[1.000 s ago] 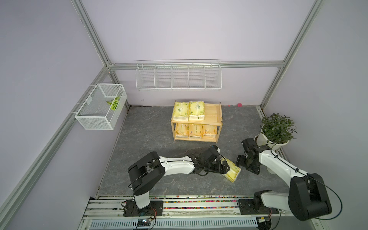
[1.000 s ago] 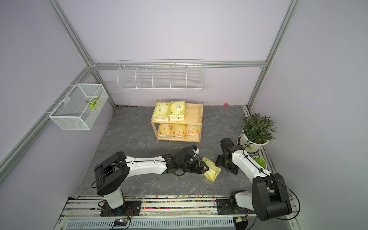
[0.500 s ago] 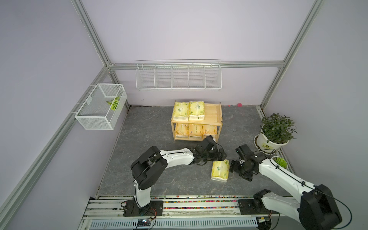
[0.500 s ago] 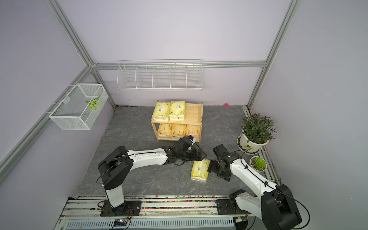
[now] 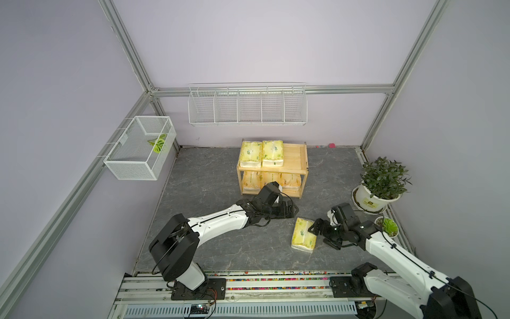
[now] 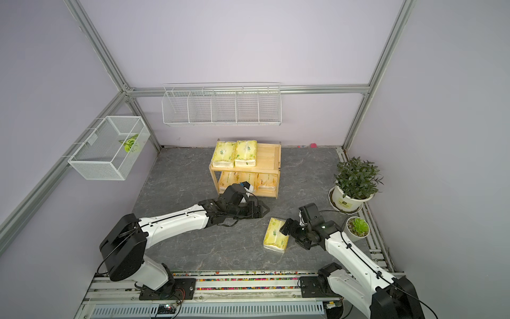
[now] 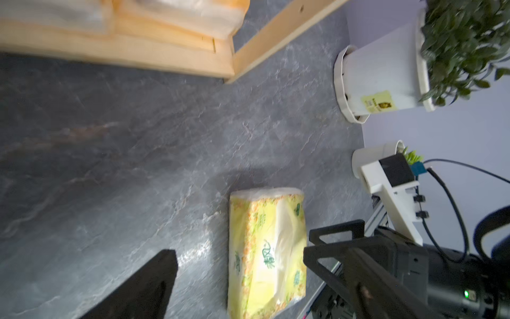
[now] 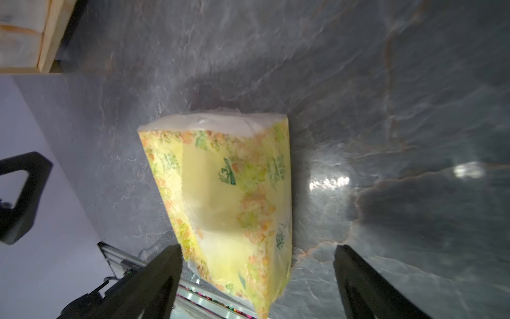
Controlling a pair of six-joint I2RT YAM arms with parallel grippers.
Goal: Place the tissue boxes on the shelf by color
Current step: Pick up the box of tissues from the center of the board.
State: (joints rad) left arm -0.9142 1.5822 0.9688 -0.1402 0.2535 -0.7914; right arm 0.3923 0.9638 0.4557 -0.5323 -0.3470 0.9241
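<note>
Glistening soft plastic-wrapped tissue pack [image 5: 303, 234]; marbled floor [image 5: 215, 176]

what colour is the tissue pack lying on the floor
The tissue pack is pale yellow with green-and-orange floral print; clearest in the right wrist view.
</note>
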